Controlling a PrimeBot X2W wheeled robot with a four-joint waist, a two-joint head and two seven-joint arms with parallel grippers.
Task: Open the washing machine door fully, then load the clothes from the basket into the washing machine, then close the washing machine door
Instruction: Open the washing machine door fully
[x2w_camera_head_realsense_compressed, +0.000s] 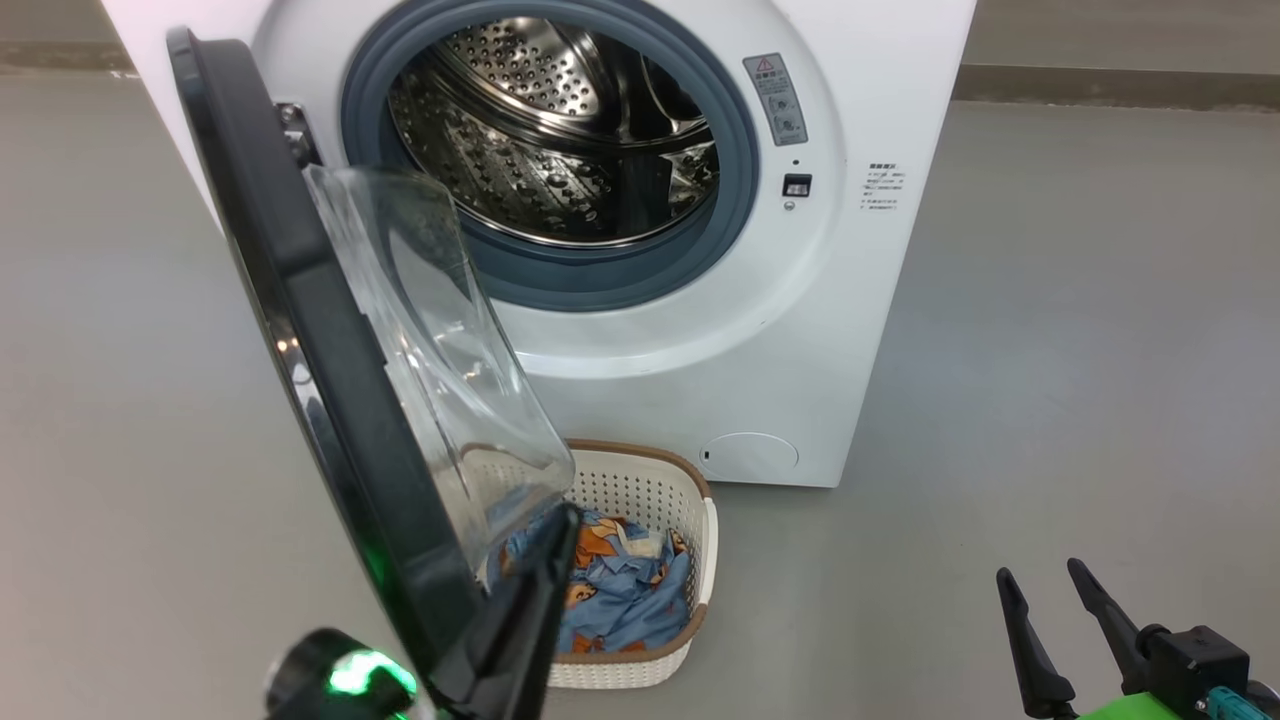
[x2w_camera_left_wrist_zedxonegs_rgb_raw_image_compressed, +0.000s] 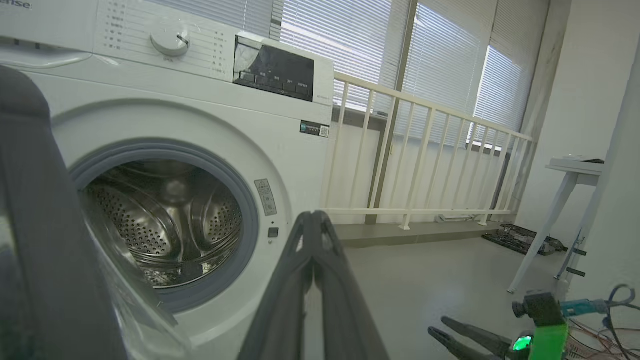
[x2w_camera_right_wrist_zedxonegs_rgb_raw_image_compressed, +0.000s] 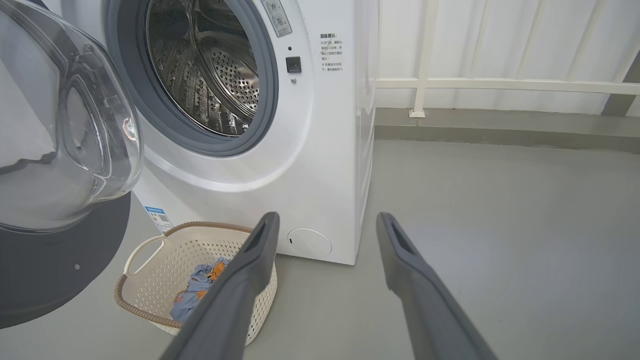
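the washing machine door (x2w_camera_head_realsense_compressed: 340, 400) stands swung open to the left, and its black rim and clear glass bowl (x2w_camera_head_realsense_compressed: 430, 350) sit between us and the left part of the basket (x2w_camera_head_realsense_compressed: 640, 495). the basket rests on the grey floor (x2w_camera_head_realsense_compressed: 1050, 350) just in front of the washing machine (x2w_camera_head_realsense_compressed: 800, 330), below the opening. our left claw (x2w_camera_head_realsense_compressed: 560, 525) is pressed shut with nothing in it, right beside the door's near edge (whether it touches, we cannot tell). our right claw (x2w_camera_head_realsense_compressed: 1042, 575) is spread wide and empty, near and to the right, well apart from the basket. a white railing (x2w_camera_left_wrist_zedxonegs_rgb_raw_image_compressed: 425, 150) runs off to the right of the machine.

the clothes (x2w_camera_head_realsense_compressed: 620, 590) lie crumpled in the basket. the steel drum (x2w_camera_head_realsense_compressed: 560, 130), ringed by the grey gasket (x2w_camera_head_realsense_compressed: 738, 170), shows its bare perforated wall.

a red-triangle warning sticker (x2w_camera_head_realsense_compressed: 775, 100), a blue label (x2w_camera_right_wrist_zedxonegs_rgb_raw_image_compressed: 159, 217) low on the front and some small print (x2w_camera_head_realsense_compressed: 885, 185) are too fine to read.
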